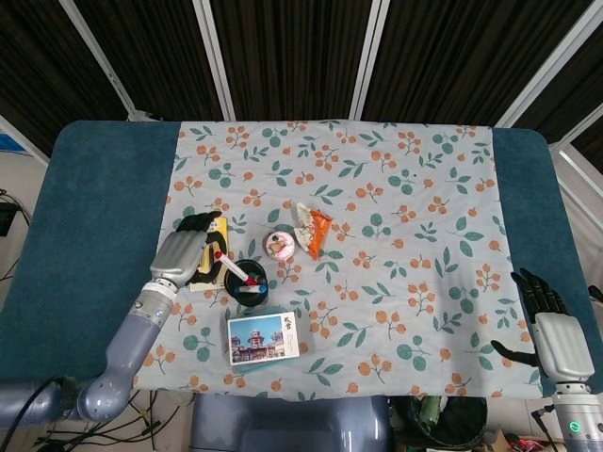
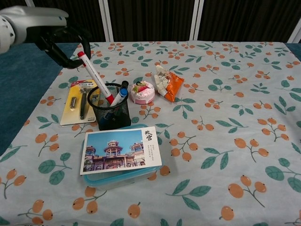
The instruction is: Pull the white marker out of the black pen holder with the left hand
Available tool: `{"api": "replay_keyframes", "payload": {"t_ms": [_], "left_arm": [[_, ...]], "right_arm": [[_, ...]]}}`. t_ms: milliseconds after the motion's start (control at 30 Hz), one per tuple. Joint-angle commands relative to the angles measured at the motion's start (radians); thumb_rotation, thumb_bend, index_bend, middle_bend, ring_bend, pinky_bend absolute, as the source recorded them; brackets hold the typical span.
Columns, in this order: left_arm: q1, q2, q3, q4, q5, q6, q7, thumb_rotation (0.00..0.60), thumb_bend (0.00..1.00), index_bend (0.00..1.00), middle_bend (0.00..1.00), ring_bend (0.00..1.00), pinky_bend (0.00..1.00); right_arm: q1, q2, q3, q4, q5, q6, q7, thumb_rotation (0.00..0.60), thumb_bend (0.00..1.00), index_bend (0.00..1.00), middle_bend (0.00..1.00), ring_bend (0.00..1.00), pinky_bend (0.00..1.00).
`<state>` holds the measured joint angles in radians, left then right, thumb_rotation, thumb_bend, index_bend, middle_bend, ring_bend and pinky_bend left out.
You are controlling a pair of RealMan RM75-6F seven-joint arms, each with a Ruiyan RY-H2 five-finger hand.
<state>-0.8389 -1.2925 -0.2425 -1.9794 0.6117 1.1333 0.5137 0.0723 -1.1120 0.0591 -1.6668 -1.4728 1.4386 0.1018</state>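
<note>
The black mesh pen holder (image 2: 109, 114) (image 1: 246, 282) stands on the floral cloth at the left. The white marker (image 2: 94, 77) (image 1: 236, 268), red at both ends, leans up and to the left out of it, its lower end still inside the rim. My left hand (image 2: 60, 38) (image 1: 179, 254) pinches the marker's upper end, raised above and left of the holder. A blue-capped pen (image 2: 119, 95) stays in the holder. My right hand (image 1: 551, 334) rests open at the table's near right corner, holding nothing.
A yellow razor card (image 2: 76, 102) lies just left of the holder. A pink round box (image 2: 142, 92) and an orange snack packet (image 2: 167, 83) sit to its right. A postcard on a blue box (image 2: 121, 151) lies in front.
</note>
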Motion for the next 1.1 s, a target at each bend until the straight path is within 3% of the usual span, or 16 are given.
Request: {"api": "replay_keyframes", "payload": {"t_ms": [33, 233, 467, 733, 967, 1100], "left_arm": [[0.02, 0.098, -0.028, -0.076, 0.022, 0.002, -0.031, 0.6, 0.43, 0.53, 0.06, 0.0, 0.0], [0.093, 0.257, -0.034, -0.156, 0.076, -0.024, -0.138, 0.6, 0.43, 0.53, 0.06, 0.0, 0.0], [0.188, 0.347, 0.017, -0.123, 0.156, -0.09, -0.285, 0.6, 0.42, 0.53, 0.06, 0.0, 0.0], [0.221, 0.285, 0.084, -0.017, 0.214, -0.16, -0.352, 0.6, 0.42, 0.53, 0.05, 0.0, 0.0], [0.205, 0.197, 0.1, 0.019, 0.223, -0.157, -0.328, 0.6, 0.42, 0.53, 0.05, 0.0, 0.0], [0.197, 0.172, 0.103, 0.024, 0.222, -0.139, -0.303, 0.6, 0.35, 0.5, 0.05, 0.0, 0.0]], "right_arm": [[0.0, 0.0, 0.0, 0.0, 0.0, 0.001, -0.001, 0.6, 0.13, 0.0, 0.0, 0.0, 0.13], [-0.001, -0.001, 0.0, 0.0, 0.0, 0.003, -0.005, 0.6, 0.13, 0.0, 0.0, 0.0, 0.13], [-0.003, -0.001, 0.0, -0.004, 0.002, 0.003, -0.01, 0.6, 0.13, 0.0, 0.0, 0.0, 0.13], [-0.003, -0.001, 0.0, -0.005, 0.003, 0.004, -0.015, 0.6, 0.13, 0.0, 0.0, 0.0, 0.13], [-0.003, -0.001, 0.0, -0.003, 0.005, 0.003, -0.015, 0.6, 0.13, 0.0, 0.0, 0.0, 0.13], [-0.003, 0.001, 0.001, -0.003, 0.006, 0.001, -0.011, 0.6, 0.13, 0.0, 0.0, 0.0, 0.13]]}}
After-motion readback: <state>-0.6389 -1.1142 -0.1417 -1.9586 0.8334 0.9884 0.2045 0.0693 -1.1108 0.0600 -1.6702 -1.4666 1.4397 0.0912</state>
